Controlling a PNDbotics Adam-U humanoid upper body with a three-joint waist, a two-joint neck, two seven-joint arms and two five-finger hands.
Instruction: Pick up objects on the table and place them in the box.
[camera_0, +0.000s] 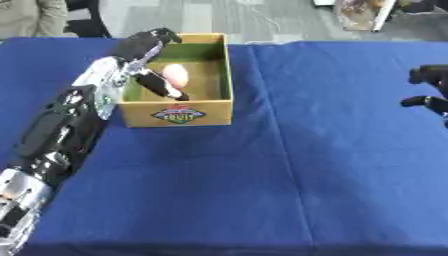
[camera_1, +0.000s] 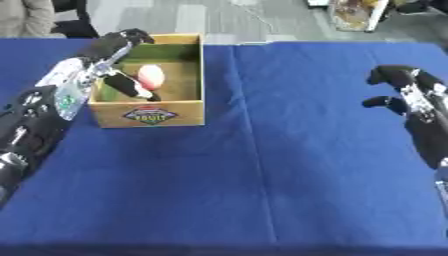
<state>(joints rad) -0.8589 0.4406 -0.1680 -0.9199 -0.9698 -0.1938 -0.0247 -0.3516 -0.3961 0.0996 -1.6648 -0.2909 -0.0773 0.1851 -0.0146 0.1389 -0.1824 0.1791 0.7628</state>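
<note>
Blue table (camera_0: 332, 165): box (camera_0: 178, 111) holds pale pink object (camera_0: 176, 74)

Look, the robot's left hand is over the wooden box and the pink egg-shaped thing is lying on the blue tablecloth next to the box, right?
Not quite. The pink egg-shaped thing lies inside the wooden box, not on the blue tablecloth; the left eye view shows it. The left hand is indeed over the box.
</note>
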